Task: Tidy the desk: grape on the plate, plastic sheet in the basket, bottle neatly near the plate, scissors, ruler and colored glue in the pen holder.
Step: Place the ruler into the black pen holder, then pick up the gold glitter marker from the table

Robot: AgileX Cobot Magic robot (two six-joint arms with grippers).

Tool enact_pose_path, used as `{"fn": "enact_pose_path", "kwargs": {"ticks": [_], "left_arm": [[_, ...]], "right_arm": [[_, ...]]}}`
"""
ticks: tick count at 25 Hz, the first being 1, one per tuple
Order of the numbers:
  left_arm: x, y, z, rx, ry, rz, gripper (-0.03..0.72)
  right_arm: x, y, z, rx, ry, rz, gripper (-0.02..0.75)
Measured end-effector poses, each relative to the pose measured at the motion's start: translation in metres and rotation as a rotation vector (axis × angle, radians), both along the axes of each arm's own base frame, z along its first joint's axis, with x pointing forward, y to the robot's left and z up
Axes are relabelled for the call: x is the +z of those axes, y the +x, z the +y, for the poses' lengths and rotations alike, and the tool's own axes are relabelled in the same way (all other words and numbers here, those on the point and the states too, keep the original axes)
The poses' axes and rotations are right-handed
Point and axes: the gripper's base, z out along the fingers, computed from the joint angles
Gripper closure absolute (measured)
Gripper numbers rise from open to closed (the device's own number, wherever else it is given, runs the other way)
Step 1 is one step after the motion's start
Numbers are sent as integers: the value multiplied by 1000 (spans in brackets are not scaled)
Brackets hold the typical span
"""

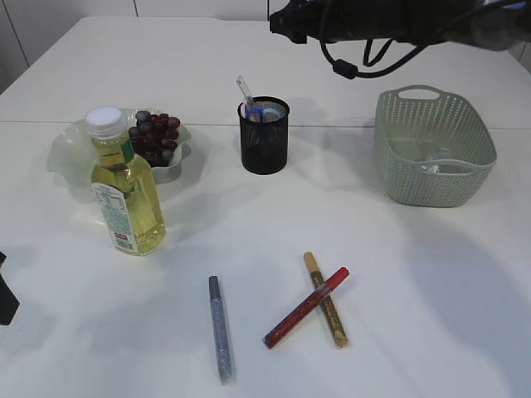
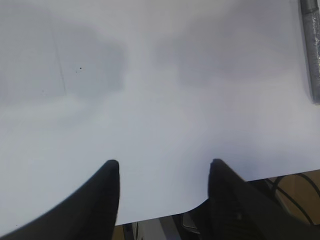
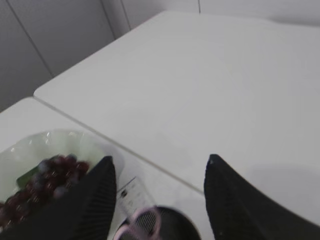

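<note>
Glue sticks: three lay on the counter, silver, red crossing gold. Left jaws gaped empty, silver stick at frame edge. Right jaws stood apart, empty, above the pen holder; its wrist view showed pink scissors handles.

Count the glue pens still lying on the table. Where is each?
3. The silver pen lies alone at front left; the red pen lies crossed over the gold pen at front centre. None seem hidden.
</note>
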Motion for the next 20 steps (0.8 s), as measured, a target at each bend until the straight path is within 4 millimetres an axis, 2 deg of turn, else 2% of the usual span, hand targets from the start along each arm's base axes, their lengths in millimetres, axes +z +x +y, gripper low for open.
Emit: {"fn": "enact_pose_path", "kwargs": {"ticks": [6,11,13,16,20], "left_arm": [[0,0,1,-7,13,0,273],[0,0,2,-14,28,-2,273],[-1,0,2,-14,28,-2,273],[-1,0,2,-15,30,-2,273],[0,0,2,-15,30,-4,273]], "right_arm": [[35,-44,-10,2,-193,343,332],[74,-81,-23,-77,-306,483,351],[81,-93,-28,-97,-328,520,351],[75,-112,-35,-127,-359,600,352],[49,-147,-43,-145,-378,755,353]]}}
